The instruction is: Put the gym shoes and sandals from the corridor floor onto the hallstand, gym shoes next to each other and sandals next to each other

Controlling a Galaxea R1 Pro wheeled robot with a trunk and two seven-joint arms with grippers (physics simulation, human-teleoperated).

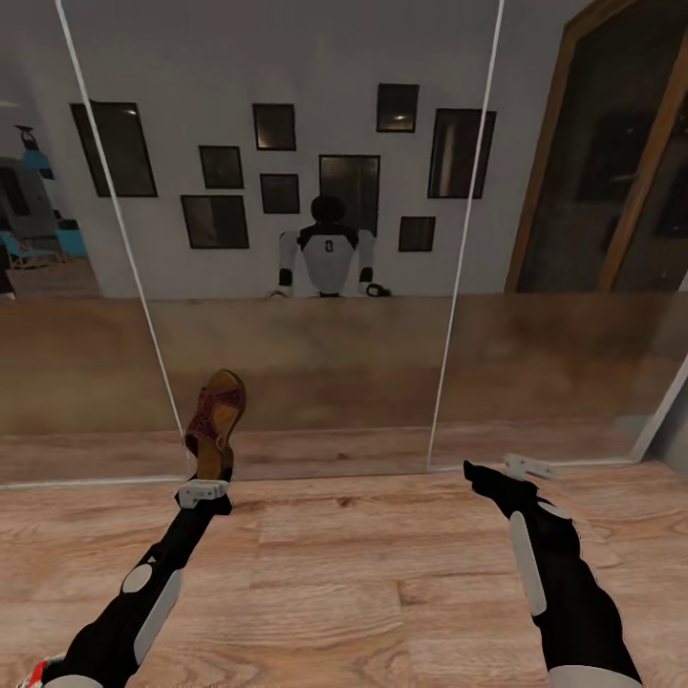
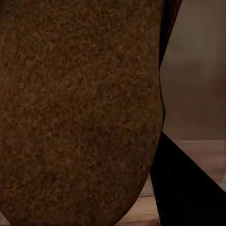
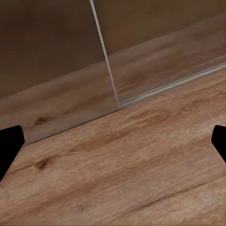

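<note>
One brown sandal [image 1: 218,413] with a dark red strap stands upright, toe up, over the corridor floor [image 1: 363,583], in front of a mirrored wall. My left gripper [image 1: 206,481] is shut on its heel end. In the left wrist view the sandal's brown sole [image 2: 80,108] is pressed close to the camera, with one black finger [image 2: 186,190] beside it. My right gripper [image 1: 499,468] hangs open and empty above the floor planks [image 3: 122,169], its two black fingertips wide apart at the edges of the right wrist view. The second sandal and the hallstand are out of view.
A mirrored wall [image 1: 315,363] of framed panels stands straight ahead and reflects the robot [image 1: 328,250] and picture frames. A wood-framed door [image 1: 612,191] is at the right. A small red and white shape [image 1: 33,672] at the near left is too cut off to identify.
</note>
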